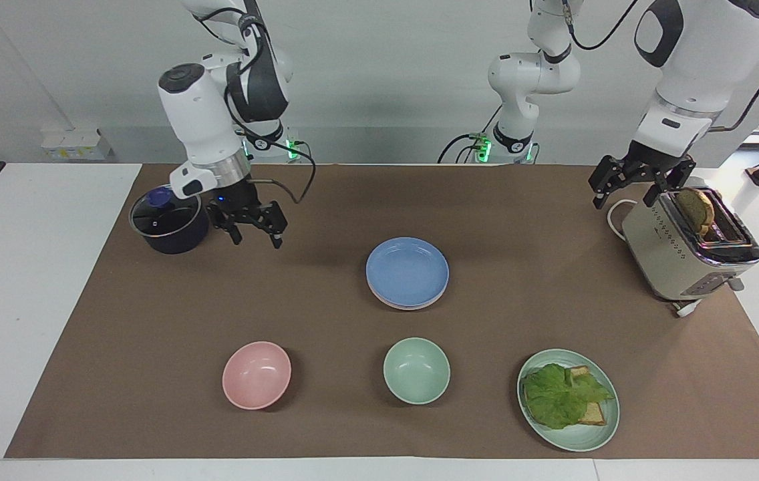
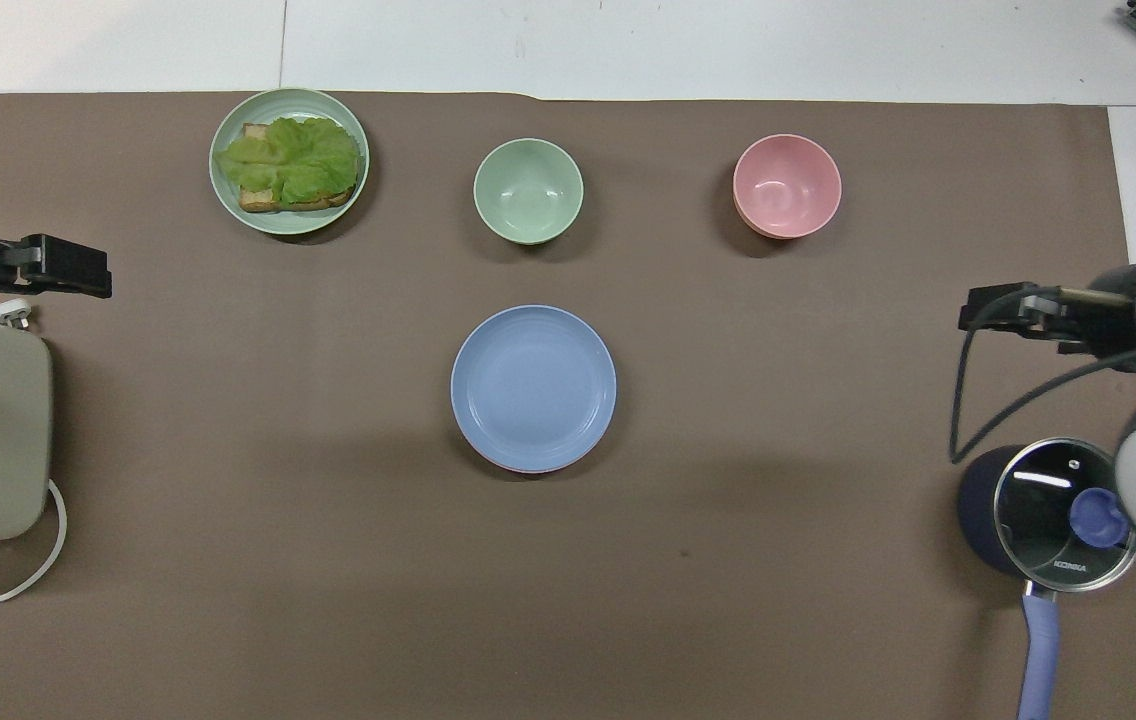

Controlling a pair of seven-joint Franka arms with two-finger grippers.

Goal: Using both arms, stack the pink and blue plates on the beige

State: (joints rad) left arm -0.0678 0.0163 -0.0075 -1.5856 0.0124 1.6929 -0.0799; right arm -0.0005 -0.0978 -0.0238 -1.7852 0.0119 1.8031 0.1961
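blue plate (image 1: 407, 270) is sitting on top of the stack mid-mat, pink rim peeking out under it; right gripper (image 1: 250, 226) is hanging wide open beside the pot (image 1: 169, 220), left gripper (image 1: 640, 180) open over the toaster (image 1: 690, 250); a careless swing could be clipping that pot lid

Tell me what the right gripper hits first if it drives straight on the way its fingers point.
The right gripper points down beside the saucepan, so it would likely meet the bare brown mat first; depth is uncertain.
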